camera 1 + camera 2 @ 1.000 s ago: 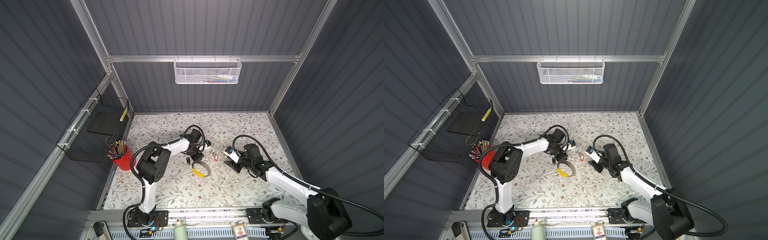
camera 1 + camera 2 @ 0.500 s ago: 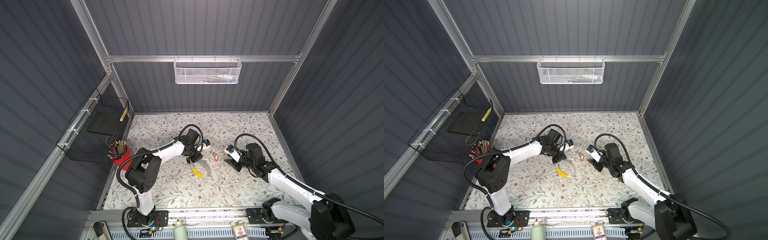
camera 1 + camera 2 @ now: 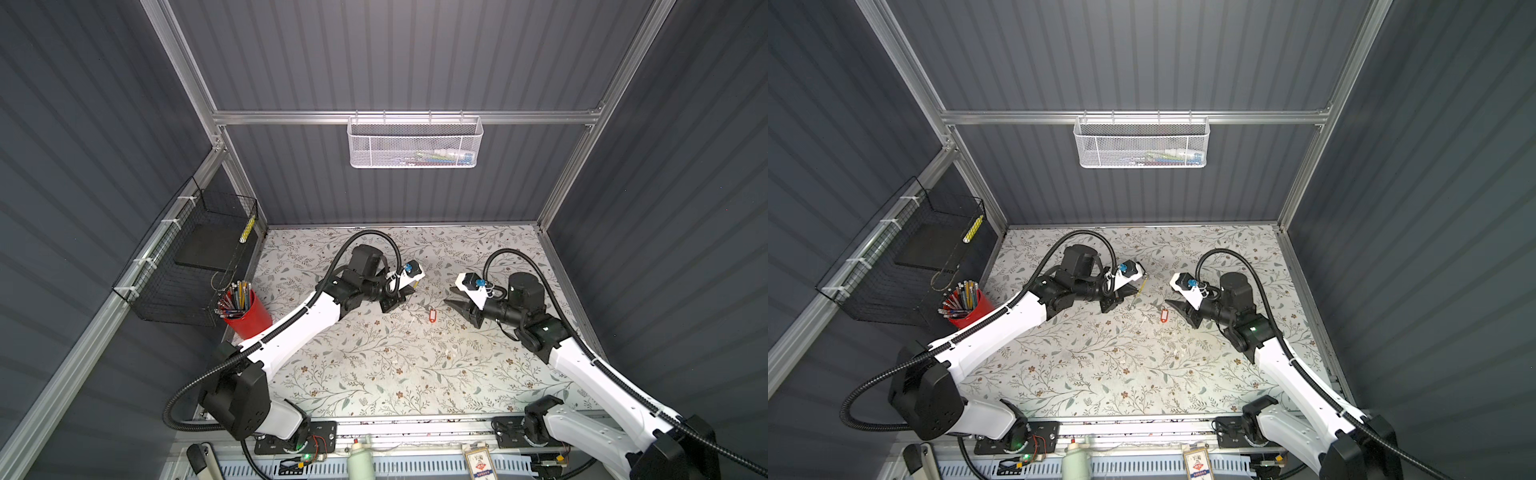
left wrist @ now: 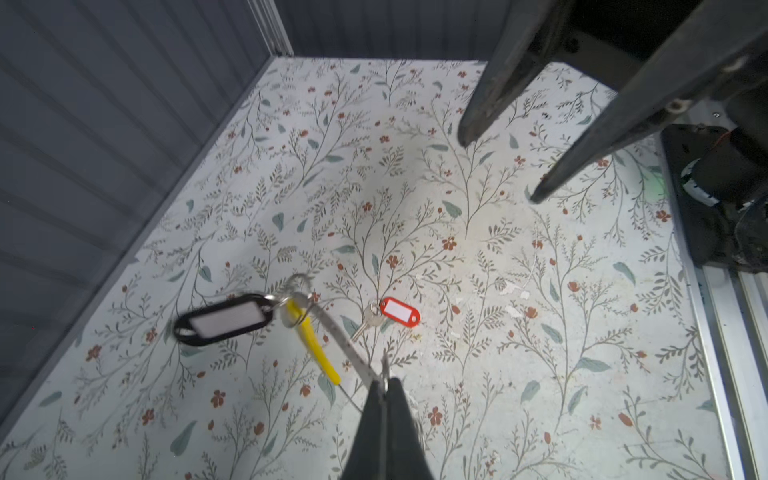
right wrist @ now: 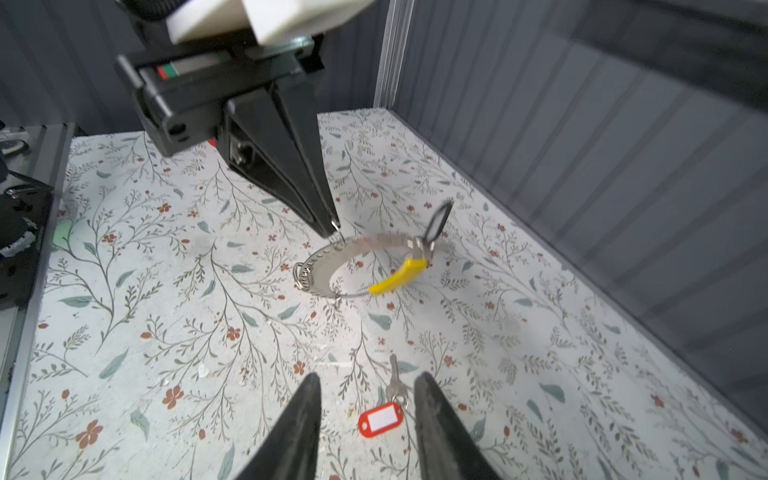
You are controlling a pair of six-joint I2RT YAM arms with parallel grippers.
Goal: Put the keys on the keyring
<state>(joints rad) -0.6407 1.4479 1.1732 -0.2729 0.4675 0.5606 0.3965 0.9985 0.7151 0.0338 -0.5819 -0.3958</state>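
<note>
My left gripper [image 4: 384, 380] is shut on the grey band of the keyring [image 4: 345, 332] and holds it in the air above the table. The ring's yellow segment [image 5: 397, 276] points away from the fingers. A black-rimmed key tag [image 4: 224, 319] dangles, blurred, from the ring beside the yellow end. In both top views the ring shows only as a thin sliver [image 3: 1143, 284] at the left gripper [image 3: 409, 293]. The red-tagged key [image 5: 380, 419] lies flat on the table [image 3: 374, 374]. My right gripper [image 5: 368, 380] is partly open high above the table, to the right of it, with nothing between its fingers.
A red cup of pencils [image 3: 248, 313] stands at the table's left edge below a black wire basket [image 3: 195, 266] on the left wall. A white mesh basket [image 3: 415, 143] hangs on the back wall. Grey walls close in three sides.
The left gripper has lifted the keyring off the table and carried it toward the back, with the black tag swinging from it. The right gripper has also risen.
</note>
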